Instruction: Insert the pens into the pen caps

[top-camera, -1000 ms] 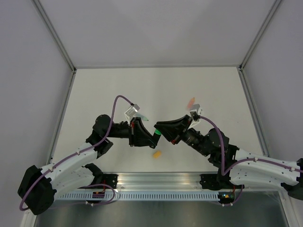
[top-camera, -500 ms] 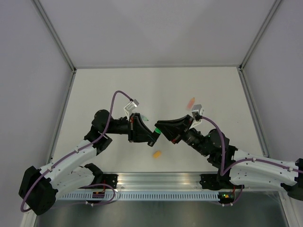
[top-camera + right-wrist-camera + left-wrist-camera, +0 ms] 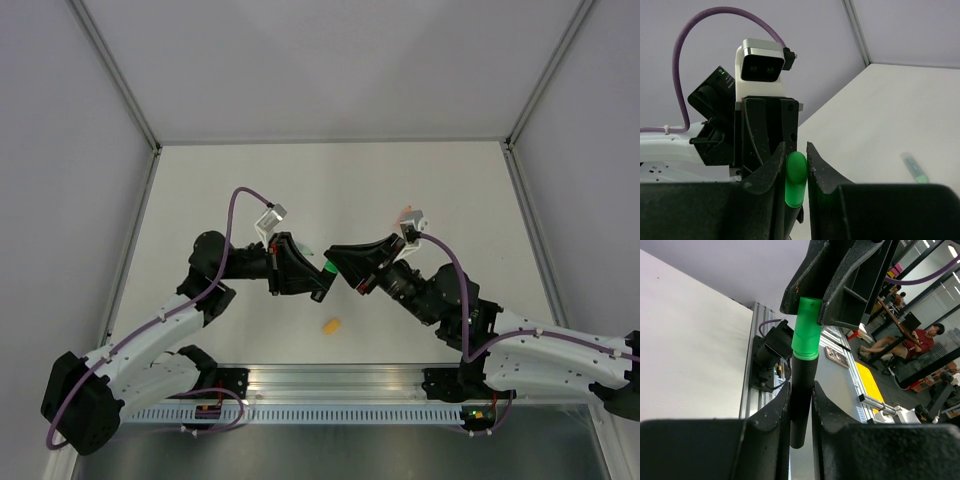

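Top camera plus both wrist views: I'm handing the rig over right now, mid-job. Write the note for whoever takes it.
Left gripper: shut on the black pen, held off the table.
Right gripper: shut on the green cap, which sits over that pen's tip; full seating cannot be told.
On the table: orange cap, near side; pale green pen; orange-pink pen, partly hidden behind the right wrist camera. Pale green cap not seen.
Done: no pen confirmed capped. Left: finish this one, then the other two.
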Action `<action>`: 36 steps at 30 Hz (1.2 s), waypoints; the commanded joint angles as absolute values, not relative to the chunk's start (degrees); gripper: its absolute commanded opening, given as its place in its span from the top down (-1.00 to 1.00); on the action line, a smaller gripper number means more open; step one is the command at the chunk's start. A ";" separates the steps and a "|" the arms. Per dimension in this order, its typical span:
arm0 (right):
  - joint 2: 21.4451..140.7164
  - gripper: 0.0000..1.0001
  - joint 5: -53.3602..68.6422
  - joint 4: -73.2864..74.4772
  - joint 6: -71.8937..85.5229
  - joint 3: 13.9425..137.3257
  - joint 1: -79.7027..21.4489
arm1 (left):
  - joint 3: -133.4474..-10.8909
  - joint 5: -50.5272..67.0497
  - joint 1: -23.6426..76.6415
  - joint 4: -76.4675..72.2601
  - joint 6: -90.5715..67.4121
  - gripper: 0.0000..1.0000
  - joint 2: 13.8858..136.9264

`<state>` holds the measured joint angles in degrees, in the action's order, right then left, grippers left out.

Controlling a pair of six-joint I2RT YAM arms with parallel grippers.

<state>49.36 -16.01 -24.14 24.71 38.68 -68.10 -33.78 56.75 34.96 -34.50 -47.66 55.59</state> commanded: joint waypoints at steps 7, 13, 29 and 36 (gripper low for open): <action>57.03 0.77 -15.03 -8.79 20.92 47.45 -71.37 | -32.61 47.99 32.87 -40.69 -45.71 0.95 56.69; 57.92 1.00 -12.49 -6.42 20.65 50.63 -71.37 | -30.59 47.64 32.87 -40.17 -43.77 0.95 55.29; 52.21 0.60 -8.26 -4.92 18.20 46.05 -71.37 | -29.88 51.86 32.87 -49.04 -49.13 0.95 56.60; 51.77 0.13 -10.19 -4.39 17.40 47.90 -71.37 | -29.79 53.61 32.96 -49.83 -49.22 0.95 57.39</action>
